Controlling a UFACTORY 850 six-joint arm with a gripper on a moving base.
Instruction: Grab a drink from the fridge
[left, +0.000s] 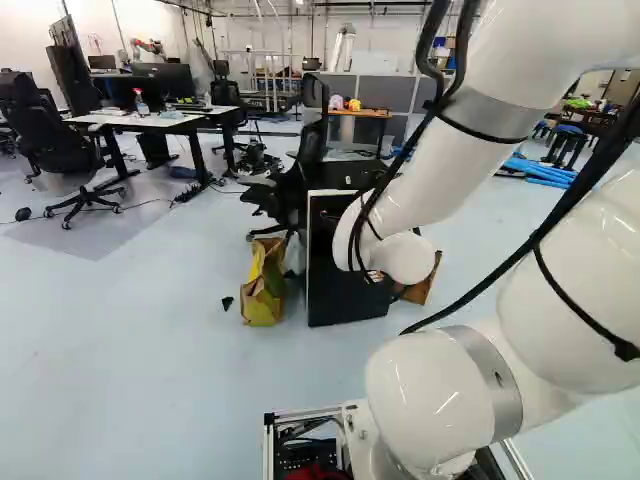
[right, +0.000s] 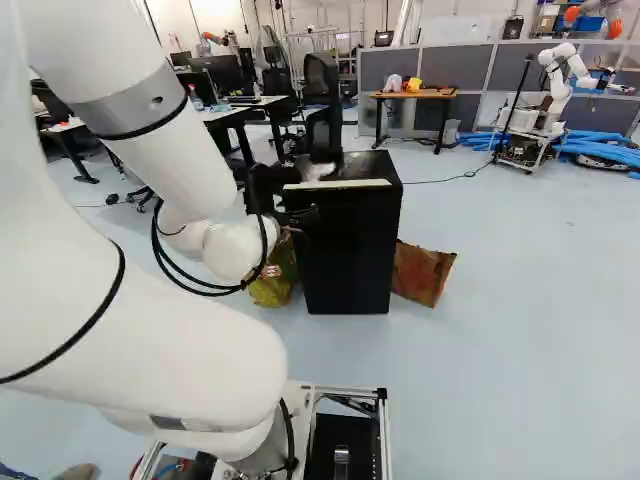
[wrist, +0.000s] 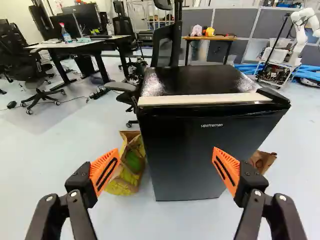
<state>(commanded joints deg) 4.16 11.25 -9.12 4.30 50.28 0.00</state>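
Black fridge (wrist: 190, 150) ahead of the jaws, which stand wide apart with nothing between them. Door looks closed; no drink in sight, presumably inside. I make out no handle on the front, only a pale strip (wrist: 205, 99) along the top edge. Main worry: orange pads (wrist: 105, 170) skidding off smooth door, or a hard pull shifting the whole fridge. Paper bag (wrist: 126, 172) stands close beside; a door or the arm (right: 150, 340) swinging wide might catch it.
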